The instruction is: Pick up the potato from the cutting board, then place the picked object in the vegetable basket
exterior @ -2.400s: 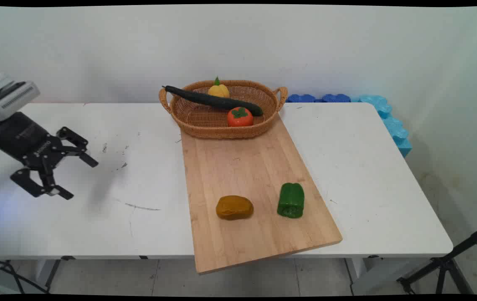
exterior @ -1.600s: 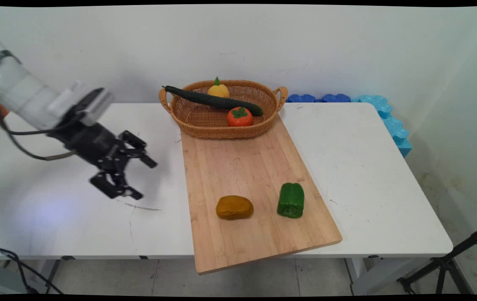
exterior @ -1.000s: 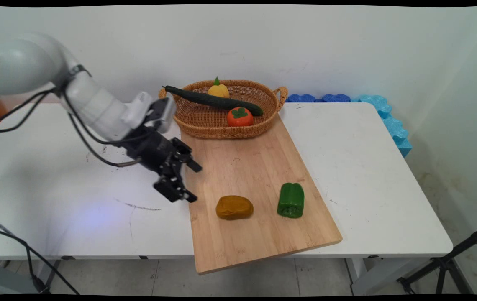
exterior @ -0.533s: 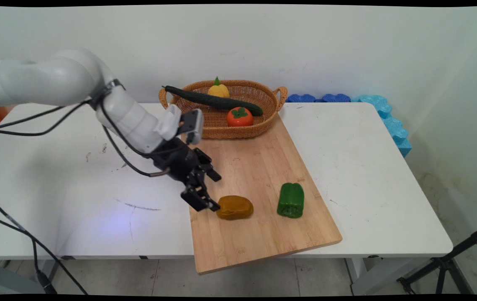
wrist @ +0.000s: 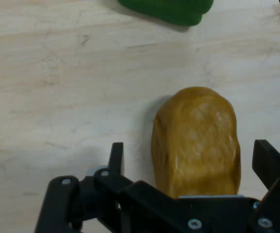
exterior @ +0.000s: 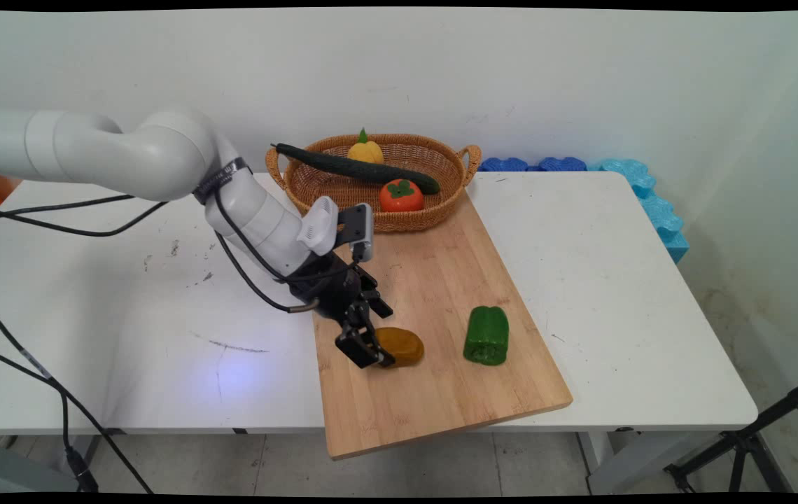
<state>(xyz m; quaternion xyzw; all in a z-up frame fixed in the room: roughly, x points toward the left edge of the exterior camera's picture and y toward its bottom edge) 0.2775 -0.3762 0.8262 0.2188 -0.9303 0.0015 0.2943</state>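
Gripper (exterior: 379, 332): black, angular linkage, spread wide either side of the potato, not pinching it.
Fingers (wrist: 116, 156): flat matte pads, one on each flank of the potato, a gap showing on both sides.
Potato (wrist: 197, 141): lumpy ochre oval, dull waxy skin (near end hidden under the linkage), lying between the fingers on the board.
Cutting board (exterior: 434, 294): pale wood, fine straight grain, under the fingertips.
Green pepper (exterior: 487, 335): glossy, ribbed, blocky, beyond the fingertips, apart from the potato.
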